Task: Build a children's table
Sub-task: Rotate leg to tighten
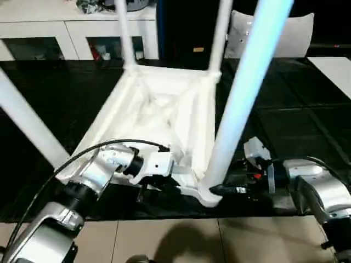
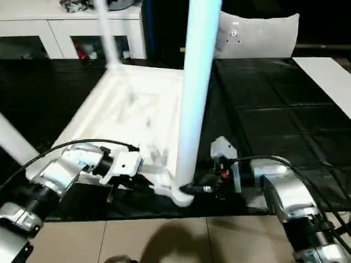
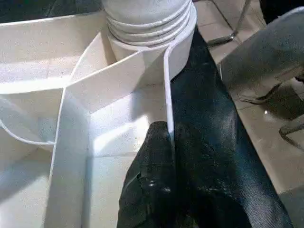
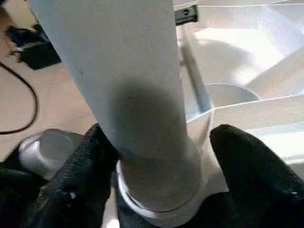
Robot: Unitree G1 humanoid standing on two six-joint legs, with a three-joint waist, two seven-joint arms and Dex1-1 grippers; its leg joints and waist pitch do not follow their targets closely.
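Four white legs stand up from the upturned tabletop, one at each corner socket: the near leg rising large in front of the head camera, a second leg slanting off at the robot's left, and two far legs at the back corners. The tabletop lies ribbed side up on the black work surface, its near edge close to the front edge of that surface, with tan floor below.

Two grippers work at the near edge. The left gripper is pinched onto the thin upright rim of the tabletop (one black finger on the inside of the wall, the other outside), just beside the threaded base of the near leg in its socket. The right gripper straddles the foot of that same leg, its two black fingers spread to either side; the left-hand one touches the tube, while the other stands a little apart from it.

One white cabinet stands beyond the surface, and one white cushion sits behind it.
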